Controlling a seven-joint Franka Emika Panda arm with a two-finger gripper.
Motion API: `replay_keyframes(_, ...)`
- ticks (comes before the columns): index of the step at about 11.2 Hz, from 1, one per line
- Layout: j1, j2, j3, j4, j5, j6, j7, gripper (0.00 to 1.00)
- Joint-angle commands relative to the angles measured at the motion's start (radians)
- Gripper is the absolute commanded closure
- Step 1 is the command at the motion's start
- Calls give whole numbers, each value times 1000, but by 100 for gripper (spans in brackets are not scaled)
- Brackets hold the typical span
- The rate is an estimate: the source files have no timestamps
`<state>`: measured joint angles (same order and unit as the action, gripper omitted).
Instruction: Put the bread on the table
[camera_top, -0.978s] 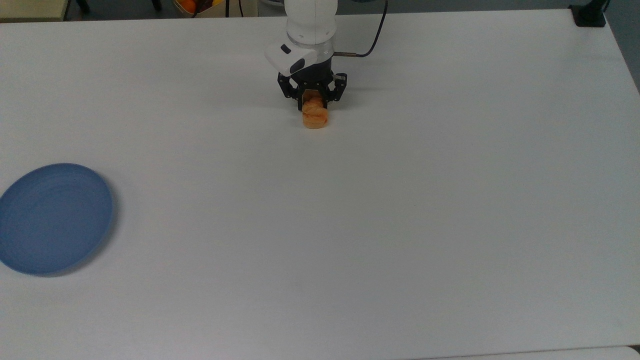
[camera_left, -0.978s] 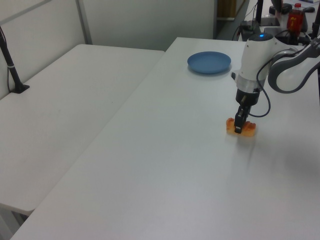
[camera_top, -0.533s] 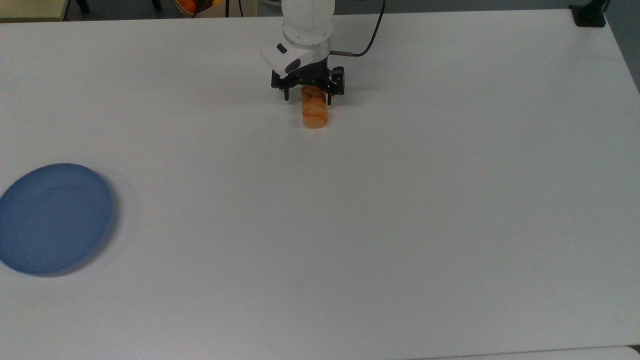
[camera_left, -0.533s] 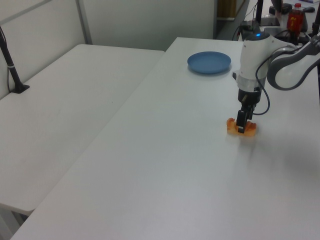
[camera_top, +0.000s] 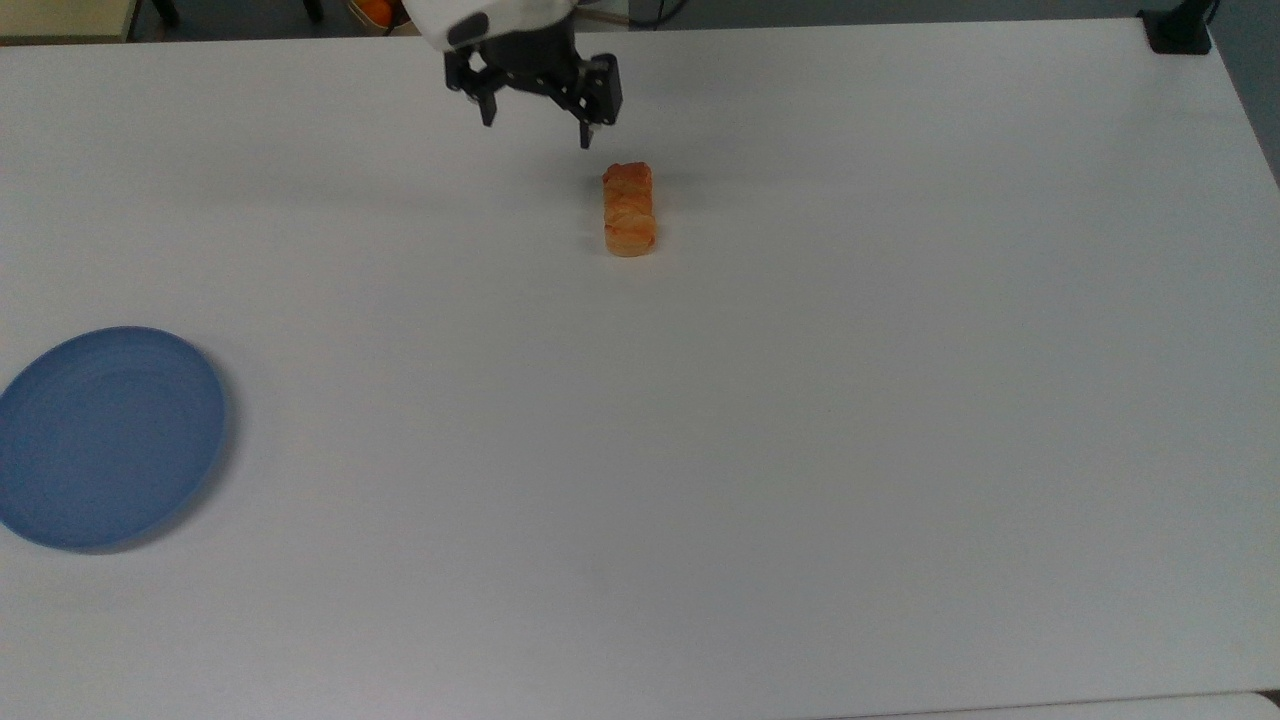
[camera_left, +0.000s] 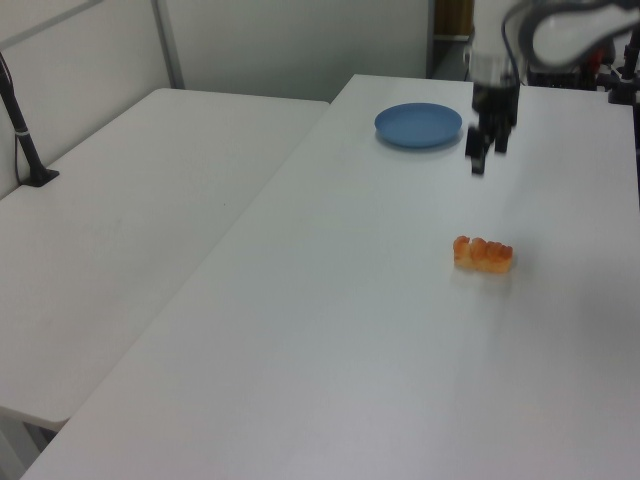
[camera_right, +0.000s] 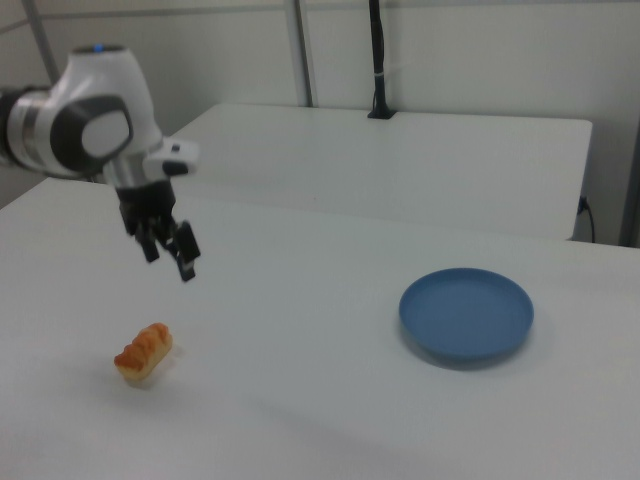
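The bread (camera_top: 629, 209), a small golden-orange ridged roll, lies flat on the white table (camera_top: 760, 430) with nothing touching it; it also shows as the bread (camera_left: 484, 253) and the bread (camera_right: 144, 352). My gripper (camera_top: 536, 124) hangs in the air above and to the top view's left of the roll, open and holding nothing. In the left view the gripper (camera_left: 485, 152) is well above the roll, and in the right view the gripper (camera_right: 170, 255) hovers above and slightly right of it.
A round blue plate (camera_top: 105, 436) sits near the top view's left edge, far from the bread; it is the plate (camera_left: 419, 124) and the plate (camera_right: 466, 313). A second white table (camera_left: 130, 220) stands alongside. A black post base (camera_top: 1178, 30) marks the far corner.
The gripper let go of the bread, rose clear of it and moved toward the top view's upper left. The bread stayed in place on the table.
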<state>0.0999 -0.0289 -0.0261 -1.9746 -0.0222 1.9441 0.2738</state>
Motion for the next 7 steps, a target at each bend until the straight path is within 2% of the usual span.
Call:
replay_keyframes(1,-72,15,2,201,-15,-178,-54,0)
replay_keyframes(3,-112,17,-5,273,-9,-287,-164,0)
replay_keyframes(7,-124,14,-9,286,-7,-304,-165,0)
